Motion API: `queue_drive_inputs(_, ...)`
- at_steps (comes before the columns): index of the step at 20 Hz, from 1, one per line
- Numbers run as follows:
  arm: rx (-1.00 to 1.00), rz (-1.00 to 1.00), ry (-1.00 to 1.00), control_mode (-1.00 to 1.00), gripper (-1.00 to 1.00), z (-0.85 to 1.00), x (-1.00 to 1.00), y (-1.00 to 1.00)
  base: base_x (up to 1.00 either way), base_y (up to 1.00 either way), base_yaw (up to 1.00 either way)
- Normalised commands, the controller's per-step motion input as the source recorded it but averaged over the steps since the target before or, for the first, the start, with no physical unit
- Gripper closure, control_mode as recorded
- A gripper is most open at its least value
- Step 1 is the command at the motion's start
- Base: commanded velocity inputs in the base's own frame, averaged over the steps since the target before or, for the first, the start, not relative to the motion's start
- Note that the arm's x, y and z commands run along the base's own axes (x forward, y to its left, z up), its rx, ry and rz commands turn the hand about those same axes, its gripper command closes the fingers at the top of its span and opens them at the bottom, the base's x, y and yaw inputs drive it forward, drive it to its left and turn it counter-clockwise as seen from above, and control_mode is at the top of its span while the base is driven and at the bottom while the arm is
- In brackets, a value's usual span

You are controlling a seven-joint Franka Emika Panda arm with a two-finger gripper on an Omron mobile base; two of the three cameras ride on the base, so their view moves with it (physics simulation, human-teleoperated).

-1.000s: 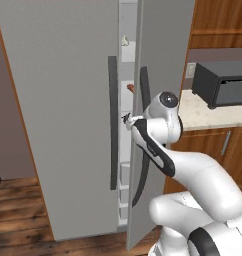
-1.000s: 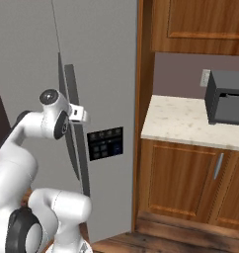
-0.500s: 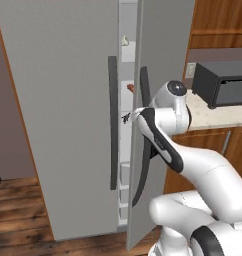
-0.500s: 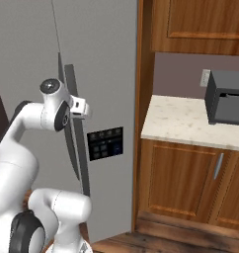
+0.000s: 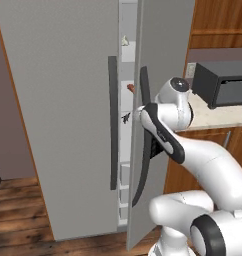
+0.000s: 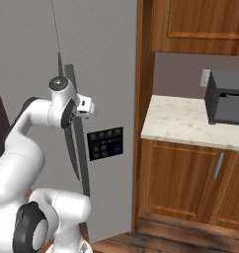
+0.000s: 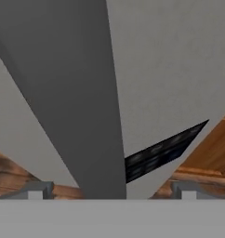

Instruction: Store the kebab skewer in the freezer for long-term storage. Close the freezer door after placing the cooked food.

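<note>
You see the kebab skewer (image 5: 130, 88) already on a shelf inside the freezer (image 5: 58, 100), while its freezer door (image 5: 160, 65) stands ajar, handle (image 7: 82, 102) between the gripper (image 7: 109, 189)'s wide, empty jaws.

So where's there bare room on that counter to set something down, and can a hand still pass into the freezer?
The pale counter is bare from the fridge-side wood panel to the dark microwave; the microwave fills its right end. The freezer door stands slightly ajar, leaving a narrow gap beside the other door. It looks too tight for a hand. The open gripper sits there.
</note>
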Motion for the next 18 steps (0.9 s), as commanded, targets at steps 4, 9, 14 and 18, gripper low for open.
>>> queue_drive_inputs(4, 0.00, 0.02, 0.00, -1.00, -1.00, -0.06, 0.29, 0.00, 0.00, 0.00, 0.00)
queue_drive_inputs(9, 0.00, 0.02, 0.00, -1.00, -1.00, -0.08, 0.37, 0.00, 0.00, 0.00, 0.00)
queue_drive_inputs(14, 0.00, 0.01, 0.00, -1.00, -1.00, -0.03, 0.41, 0.00, 0.00, 0.00, 0.00)
queue_drive_inputs(18, 0.00, 0.00, 0.00, -1.00, -1.00, -0.06, 0.43, 0.00, 0.00, 0.00, 0.00)
